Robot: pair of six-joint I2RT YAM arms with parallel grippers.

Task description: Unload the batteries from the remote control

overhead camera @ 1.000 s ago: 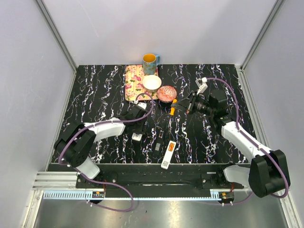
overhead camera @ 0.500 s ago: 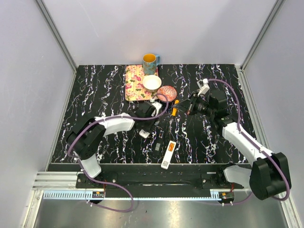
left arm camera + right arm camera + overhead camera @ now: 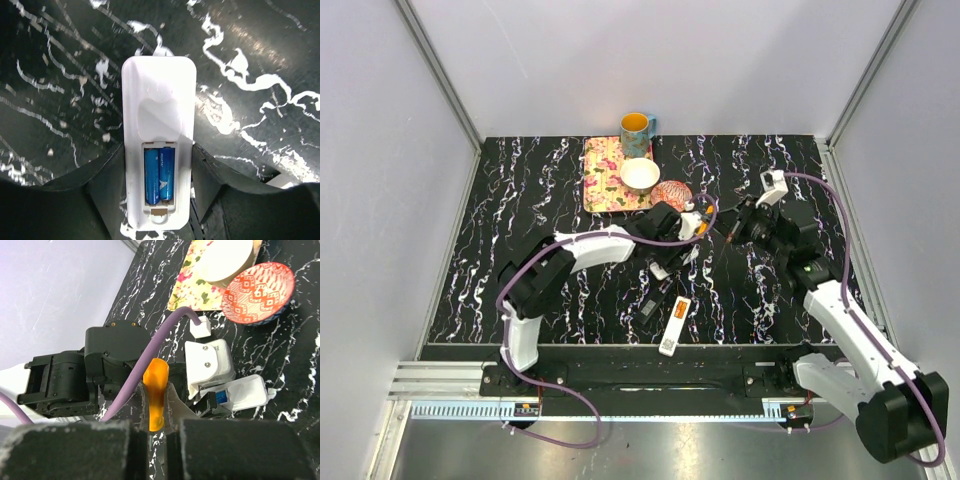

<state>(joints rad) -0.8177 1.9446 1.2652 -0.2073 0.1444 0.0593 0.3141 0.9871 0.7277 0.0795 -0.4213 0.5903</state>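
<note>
One remote (image 3: 158,100) holds apparently two blue batteries (image 3: 166,173).

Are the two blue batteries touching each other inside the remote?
Touching. The left wrist view shows the blue batteries lying side by side in the open compartment of the remote, with no gap between them.

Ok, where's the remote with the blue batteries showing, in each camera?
Top external: the remote is a small white shape mid-table, on the near side of the red patterned bowl.
Left wrist: it fills the centre, with the blue batteries in its open bay.
Right wrist: lower right, below the bowl.
Shared landmarks: the bowl in the top and right wrist views; the batteries in both wrist views.
</note>
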